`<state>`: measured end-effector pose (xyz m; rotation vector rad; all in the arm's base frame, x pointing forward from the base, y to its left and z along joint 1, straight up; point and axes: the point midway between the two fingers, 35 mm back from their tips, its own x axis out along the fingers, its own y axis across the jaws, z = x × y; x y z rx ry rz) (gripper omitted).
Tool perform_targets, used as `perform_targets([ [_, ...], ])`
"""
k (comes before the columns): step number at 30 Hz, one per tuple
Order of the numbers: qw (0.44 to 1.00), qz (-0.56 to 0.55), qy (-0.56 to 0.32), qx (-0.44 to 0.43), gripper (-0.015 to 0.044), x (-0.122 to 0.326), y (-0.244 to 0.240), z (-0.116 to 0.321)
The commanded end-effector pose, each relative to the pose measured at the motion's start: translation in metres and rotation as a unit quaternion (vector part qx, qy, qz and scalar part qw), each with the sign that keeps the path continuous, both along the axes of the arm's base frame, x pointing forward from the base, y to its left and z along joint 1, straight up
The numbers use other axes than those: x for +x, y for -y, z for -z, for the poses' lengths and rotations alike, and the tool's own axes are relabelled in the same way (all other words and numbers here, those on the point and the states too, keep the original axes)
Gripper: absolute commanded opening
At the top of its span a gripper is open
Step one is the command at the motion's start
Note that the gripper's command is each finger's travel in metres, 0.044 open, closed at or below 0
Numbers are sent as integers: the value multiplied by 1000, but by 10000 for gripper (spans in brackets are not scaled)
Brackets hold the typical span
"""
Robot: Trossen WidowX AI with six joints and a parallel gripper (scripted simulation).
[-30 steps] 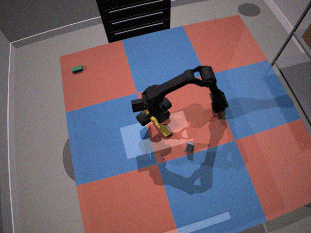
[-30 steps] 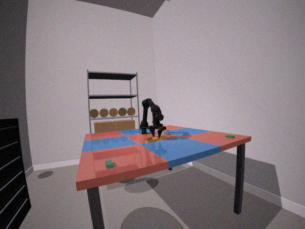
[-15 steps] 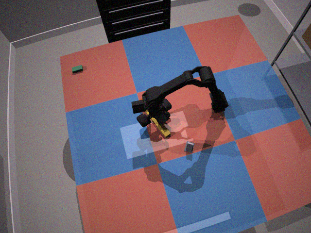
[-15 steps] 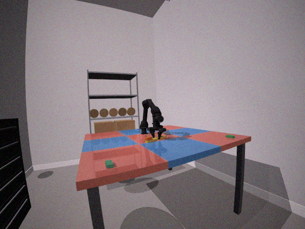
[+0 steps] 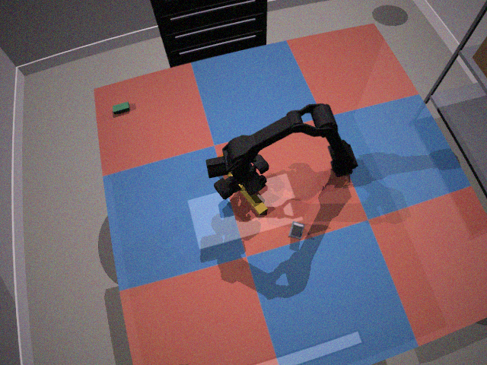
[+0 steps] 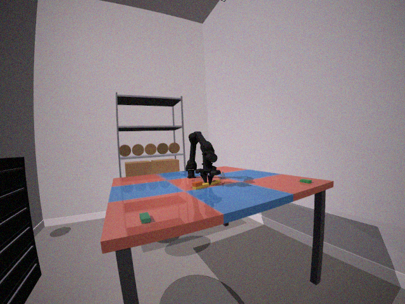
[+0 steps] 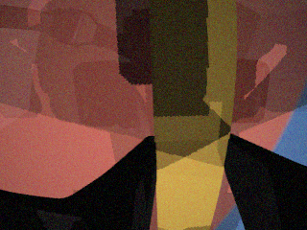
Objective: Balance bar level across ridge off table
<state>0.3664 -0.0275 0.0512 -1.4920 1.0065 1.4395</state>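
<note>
The yellow bar [image 5: 251, 200] [image 6: 200, 187] [image 7: 189, 196] lies low at the middle of the table, with an orange block [image 6: 197, 183] on one end. My gripper [image 6: 207, 183] [image 7: 188, 144] points down over the bar and is shut on it between its ends, one finger against each long side. The bar looks to be on the table; any small gap beneath it cannot be told. The small grey ridge [image 5: 297, 230] [image 6: 223, 175] stands apart from the bar, beyond its other end. In the top view the gripper body hides the fingertips and part of the bar.
A green block [image 5: 121, 108] [image 6: 145, 217] lies near one table corner, and another green block [image 6: 305, 180] lies near a different corner. The arm's base [image 5: 342, 159] stands on the table. Black drawers [image 5: 214, 29] and a shelf rack [image 6: 149, 128] stand beyond the table.
</note>
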Motion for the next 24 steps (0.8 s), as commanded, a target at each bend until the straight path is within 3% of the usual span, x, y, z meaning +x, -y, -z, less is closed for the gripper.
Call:
perform_targets([
  [1, 1000, 0, 0, 0, 105, 0, 0, 0],
  [4, 1000, 0, 0, 0, 85, 0, 0, 0],
  [8, 1000, 0, 0, 0, 0, 1, 0, -6],
  [24, 1000, 1, 1, 1, 0, 4, 0, -47],
])
